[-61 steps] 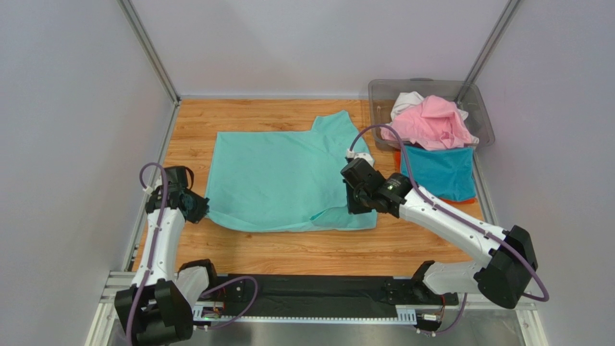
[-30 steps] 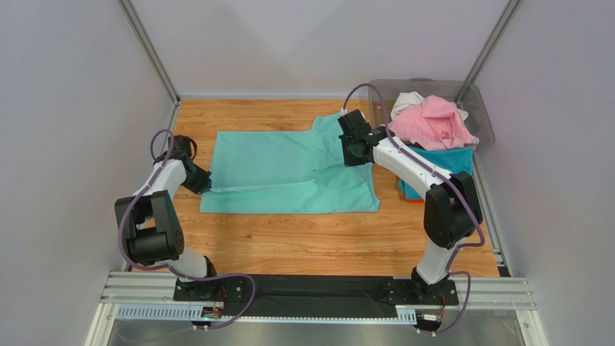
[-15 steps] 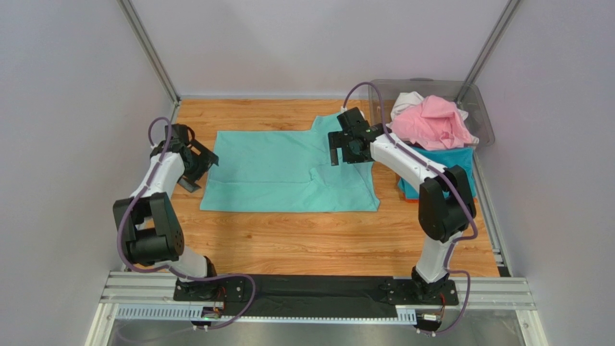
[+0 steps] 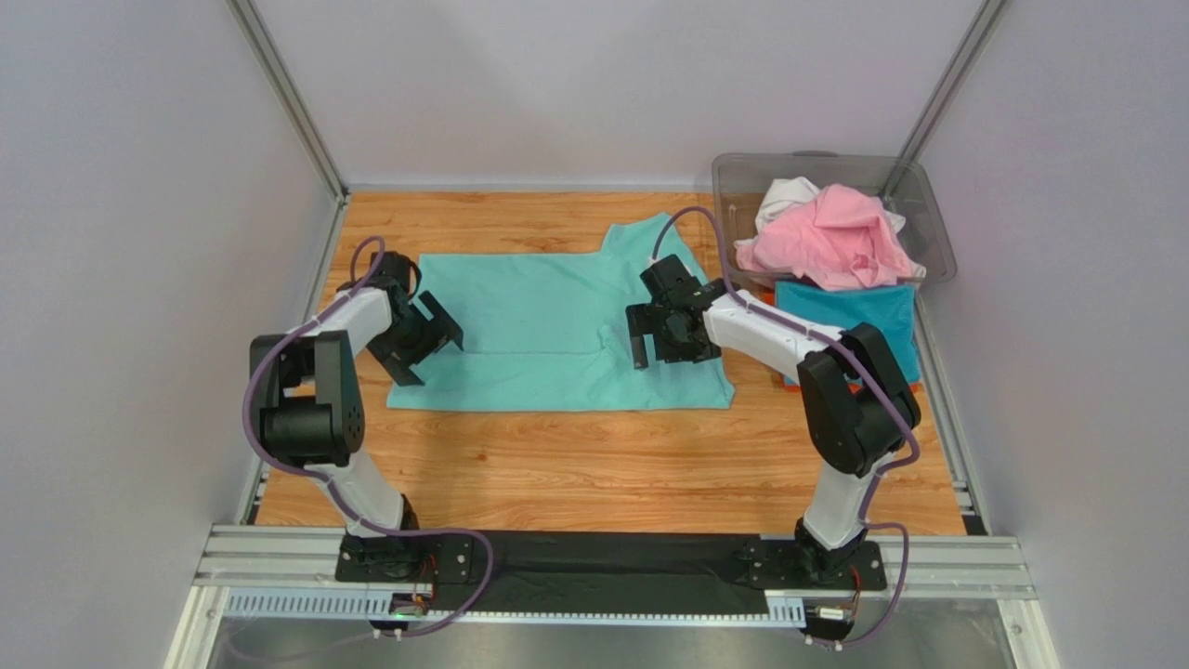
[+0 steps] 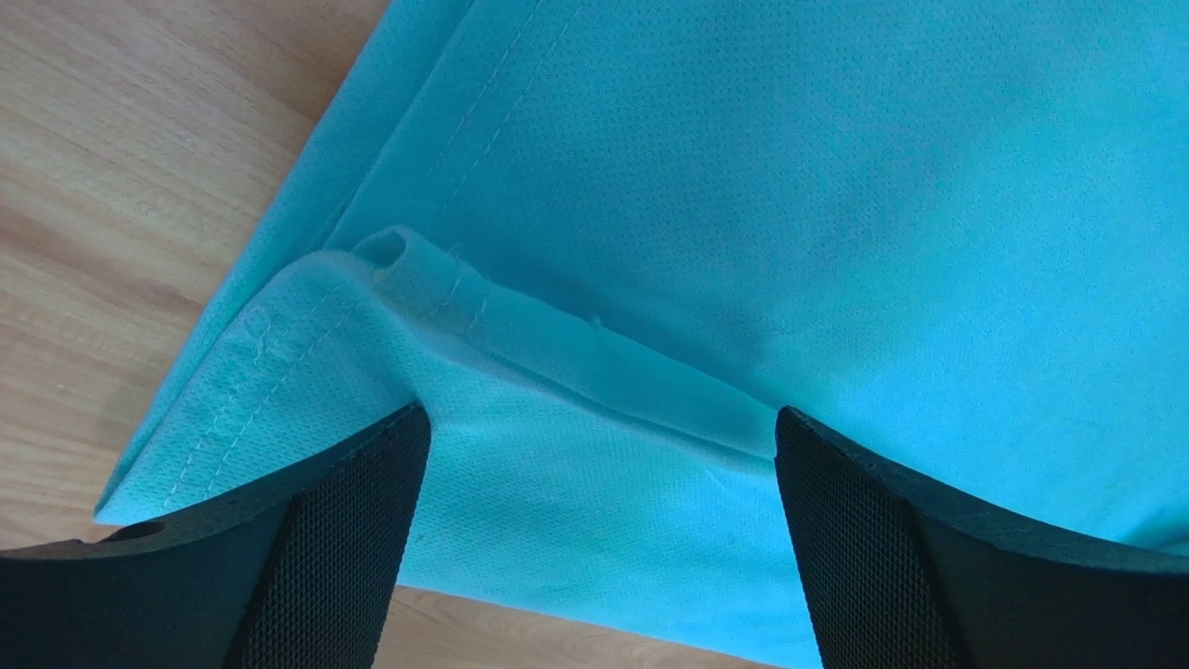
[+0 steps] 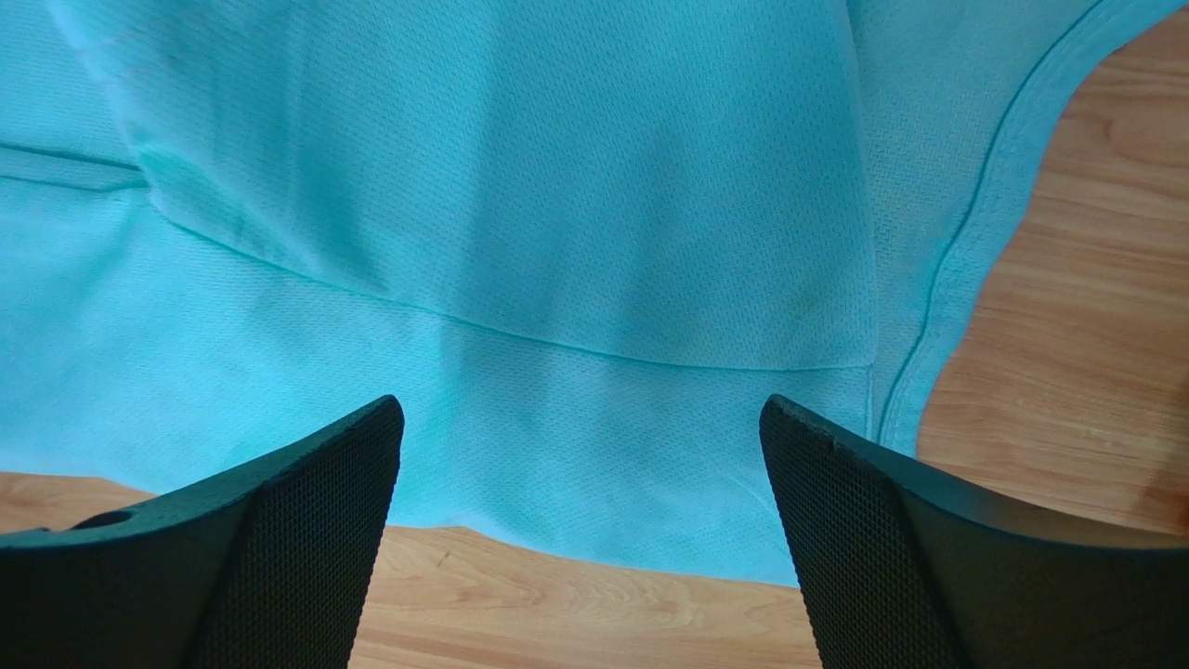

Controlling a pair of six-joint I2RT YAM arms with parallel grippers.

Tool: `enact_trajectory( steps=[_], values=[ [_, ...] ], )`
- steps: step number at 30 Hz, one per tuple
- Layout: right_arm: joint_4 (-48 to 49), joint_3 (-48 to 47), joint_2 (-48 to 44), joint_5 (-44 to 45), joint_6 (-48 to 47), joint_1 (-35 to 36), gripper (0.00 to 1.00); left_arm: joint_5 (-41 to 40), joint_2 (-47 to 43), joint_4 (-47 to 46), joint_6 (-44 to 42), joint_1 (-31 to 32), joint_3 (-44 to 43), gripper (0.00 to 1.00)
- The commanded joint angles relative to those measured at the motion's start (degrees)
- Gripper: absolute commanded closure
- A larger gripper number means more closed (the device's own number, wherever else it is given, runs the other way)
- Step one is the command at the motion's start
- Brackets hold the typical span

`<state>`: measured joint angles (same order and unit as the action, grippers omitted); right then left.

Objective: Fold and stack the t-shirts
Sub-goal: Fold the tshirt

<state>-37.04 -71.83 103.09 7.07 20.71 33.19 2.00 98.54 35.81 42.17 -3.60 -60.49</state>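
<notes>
On the desk [image 4: 558,474], the mint green t-shirt [image 4: 558,328] lies half folded, with both pairs of fingers spread wide and empty just over it.
More shirts fill the bin [image 4: 731,195] at the far right corner. The folded-over layer looks loose. A low sweep by the left fingers [image 5: 335,558] or the right fingers [image 6: 279,558] could drag it askew, and the curled hem [image 5: 419,272] may bunch under the next fold.

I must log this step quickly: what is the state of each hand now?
Left hand: open, holding nothing, above the mint green t-shirt.
Right hand: open, holding nothing.
</notes>
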Motion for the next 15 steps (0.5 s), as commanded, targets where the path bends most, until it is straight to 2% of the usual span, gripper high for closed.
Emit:
enact_trajectory(
  steps=[1,8,15],
  values=[
    [2.8,1.9,1.3,0.2,2.0,0.0,0.00,-1.3,-0.1,0.2,-1.4,-0.2,1.9,0.00],
    [5.3,11.5,-1.5,-0.5,5.4,2.3,0.00,-3.7,-4.8,0.2,-2.2,-0.2,8.6,0.00],
    [5.1,22.8,-9.4,1.6,12.2,9.9,0.00,-3.1,-13.8,0.3,-0.4,-0.1,19.3,0.00]
  ],
)
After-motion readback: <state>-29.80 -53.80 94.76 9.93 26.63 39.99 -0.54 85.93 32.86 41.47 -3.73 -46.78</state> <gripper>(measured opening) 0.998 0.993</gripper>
